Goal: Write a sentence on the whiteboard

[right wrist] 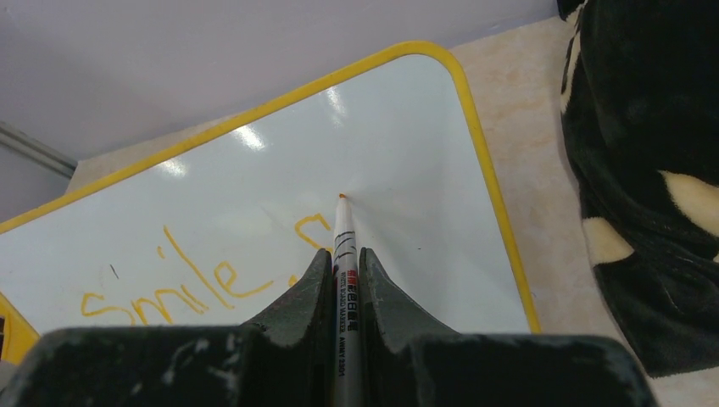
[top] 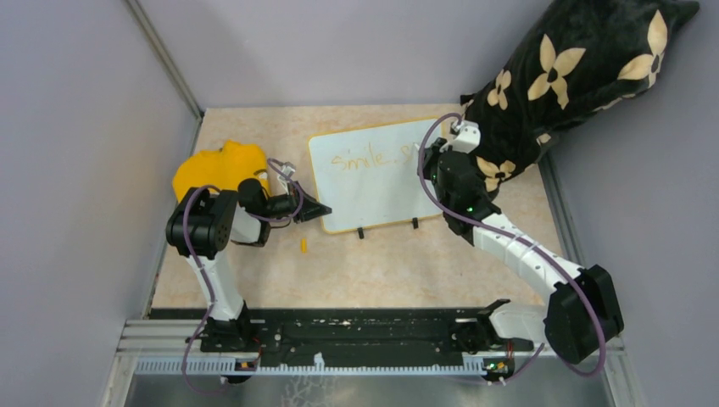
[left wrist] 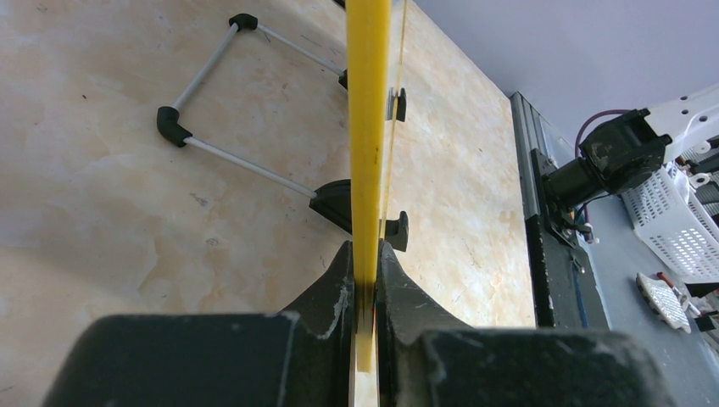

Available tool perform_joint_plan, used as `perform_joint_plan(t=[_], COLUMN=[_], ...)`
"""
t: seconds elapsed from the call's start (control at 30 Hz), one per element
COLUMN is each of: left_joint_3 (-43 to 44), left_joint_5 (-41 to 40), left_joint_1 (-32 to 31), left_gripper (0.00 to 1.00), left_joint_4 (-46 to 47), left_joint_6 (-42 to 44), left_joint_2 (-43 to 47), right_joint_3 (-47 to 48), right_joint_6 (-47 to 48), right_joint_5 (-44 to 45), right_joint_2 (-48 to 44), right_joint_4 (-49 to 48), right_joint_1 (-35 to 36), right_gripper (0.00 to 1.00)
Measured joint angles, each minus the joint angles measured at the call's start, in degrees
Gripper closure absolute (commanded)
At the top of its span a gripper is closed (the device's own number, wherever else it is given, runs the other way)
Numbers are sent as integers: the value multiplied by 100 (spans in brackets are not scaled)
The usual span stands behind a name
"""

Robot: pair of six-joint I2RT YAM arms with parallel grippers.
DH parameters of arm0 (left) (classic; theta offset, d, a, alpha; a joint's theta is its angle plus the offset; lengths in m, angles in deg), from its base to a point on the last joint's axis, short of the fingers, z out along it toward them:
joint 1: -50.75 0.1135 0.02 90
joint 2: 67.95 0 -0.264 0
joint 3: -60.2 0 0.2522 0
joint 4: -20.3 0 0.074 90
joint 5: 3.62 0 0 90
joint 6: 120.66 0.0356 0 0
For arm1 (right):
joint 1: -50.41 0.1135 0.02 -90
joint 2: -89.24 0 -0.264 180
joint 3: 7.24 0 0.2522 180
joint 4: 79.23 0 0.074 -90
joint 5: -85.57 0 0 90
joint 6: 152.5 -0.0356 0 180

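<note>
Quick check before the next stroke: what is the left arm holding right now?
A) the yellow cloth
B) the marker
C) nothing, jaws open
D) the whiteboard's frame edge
D: in the left wrist view the left gripper has its jaws shut on the yellow frame edge of the whiteboard, while the marker sits in the right gripper.

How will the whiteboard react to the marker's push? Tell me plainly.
Probably stiff: the whiteboard shows no bend under the marker. Propped on thin feet, it likely tips or slides easily, hence the left gripper clamping its frame.
</note>
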Motion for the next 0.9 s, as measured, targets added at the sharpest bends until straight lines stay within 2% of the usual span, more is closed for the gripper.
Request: perform_joint_plan(t=[0.43, 0.9], left_joint_3=[2, 2], left_joint_5=[0, 0], left_joint_1=[0, 0], left_gripper=[100, 100], left_joint_4=[0, 0], left_joint_6=[-17, -17], left_joint_2=[0, 0], right_joint_3=[-33, -601], right_joint_6=[-103, -306], right_joint_5=[-90, -232], right_joint_2=[11, -328], right_joint_4=[-31, 13], right_joint_1=[-57, -57], right_gripper=[100, 100])
